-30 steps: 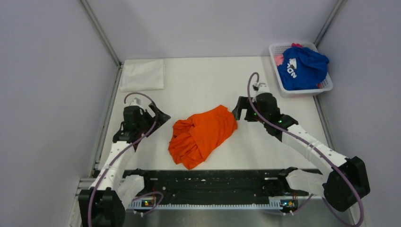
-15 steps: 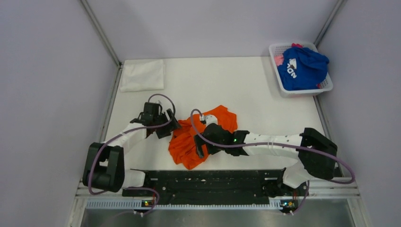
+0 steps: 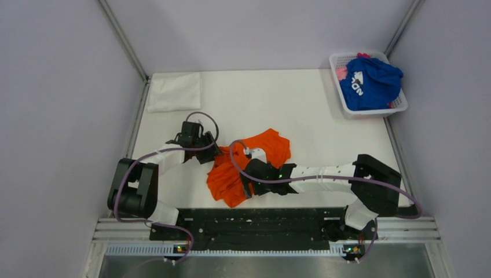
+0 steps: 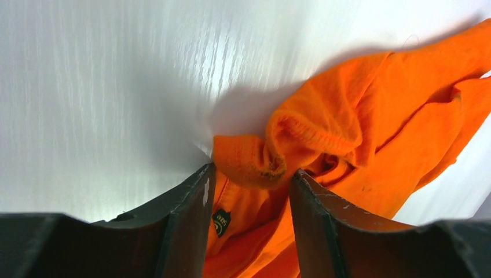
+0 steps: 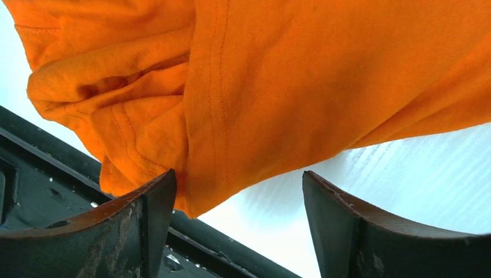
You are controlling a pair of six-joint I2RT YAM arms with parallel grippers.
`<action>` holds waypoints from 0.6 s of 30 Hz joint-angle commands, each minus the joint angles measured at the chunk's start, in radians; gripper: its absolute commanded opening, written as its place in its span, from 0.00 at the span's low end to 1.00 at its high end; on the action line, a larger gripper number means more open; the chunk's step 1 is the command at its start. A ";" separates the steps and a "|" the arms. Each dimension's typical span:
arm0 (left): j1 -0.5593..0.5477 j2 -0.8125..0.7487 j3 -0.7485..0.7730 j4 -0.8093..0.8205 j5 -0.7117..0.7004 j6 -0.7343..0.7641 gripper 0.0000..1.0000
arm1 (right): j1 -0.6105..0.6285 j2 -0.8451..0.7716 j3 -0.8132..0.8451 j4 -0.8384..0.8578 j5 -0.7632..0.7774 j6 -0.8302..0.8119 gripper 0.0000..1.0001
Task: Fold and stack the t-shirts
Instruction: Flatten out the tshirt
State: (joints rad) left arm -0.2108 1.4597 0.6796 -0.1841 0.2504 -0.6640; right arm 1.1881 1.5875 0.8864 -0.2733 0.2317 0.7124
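The orange shirt point(image 3: 257, 156) is lying bunched near the front of the table point(image 3: 260, 98), with both arms bending in on it. The left gripper point(image 3: 208, 154) is sitting at its left edge and the right gripper point(image 3: 247, 185) is lying across its near half, jaws too small to read from up here. In the far right corner a basket point(image 3: 340, 61) is holding the blue shirt point(image 3: 370, 84), a pink shirt point(image 3: 341, 73) peeking out beside it. A folded white cloth point(image 3: 175, 91) is lying far left.
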 commanded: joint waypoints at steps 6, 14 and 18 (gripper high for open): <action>-0.006 0.113 0.051 0.101 0.006 -0.030 0.34 | 0.031 0.017 0.003 0.065 -0.017 0.055 0.57; -0.010 -0.012 0.000 0.101 -0.113 -0.046 0.00 | 0.016 -0.133 -0.043 -0.005 0.183 0.028 0.06; -0.013 -0.173 -0.038 0.105 -0.200 -0.032 0.00 | -0.077 -0.196 -0.040 -0.052 0.225 -0.037 0.03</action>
State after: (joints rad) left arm -0.2207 1.4475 0.6647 -0.1036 0.1764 -0.7082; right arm 1.1816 1.4826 0.8326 -0.2909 0.3477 0.7410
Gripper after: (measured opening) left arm 0.037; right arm 0.056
